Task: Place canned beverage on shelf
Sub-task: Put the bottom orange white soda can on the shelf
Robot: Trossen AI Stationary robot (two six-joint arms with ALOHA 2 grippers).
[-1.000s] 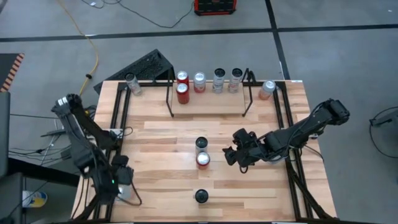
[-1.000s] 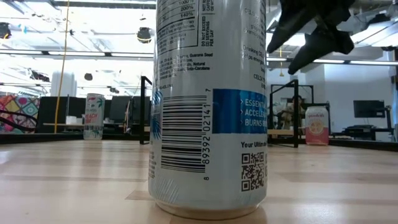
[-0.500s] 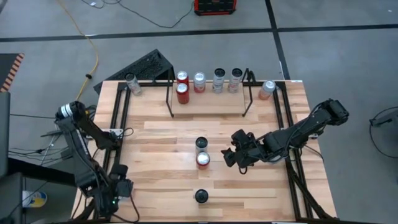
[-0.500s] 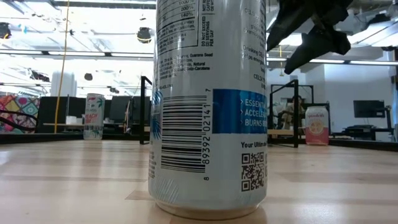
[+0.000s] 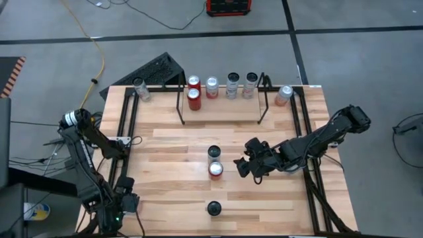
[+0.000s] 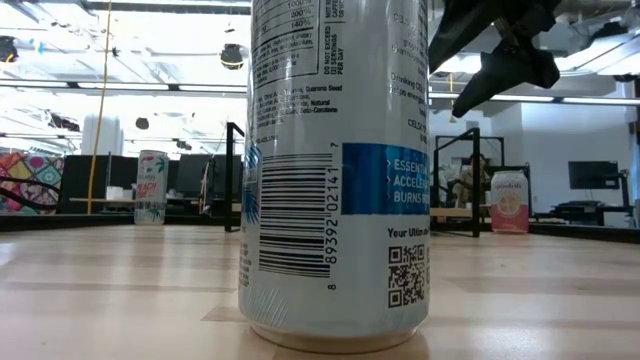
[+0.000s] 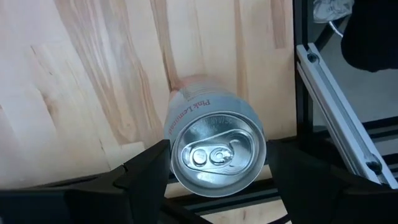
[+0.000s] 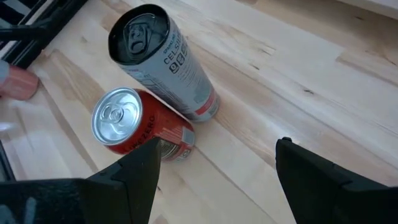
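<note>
Now the left pincer (image 7: 214,163) is hovering at the bench's (image 5: 178,155) near-left corner, part open over a silver can (image 7: 213,149). The right pincer (image 8: 214,168) is hovering wide open, empty, beside two mid-bench cans (image 5: 215,162). The shelf (image 5: 221,99) is standing at the far edge.

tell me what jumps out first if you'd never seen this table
A tall silver can fills the low view, standing near the table's front edge. At mid-table the right gripper hangs open beside a red can and a slim can, while the left gripper brackets a pale can at the front left corner.
</note>
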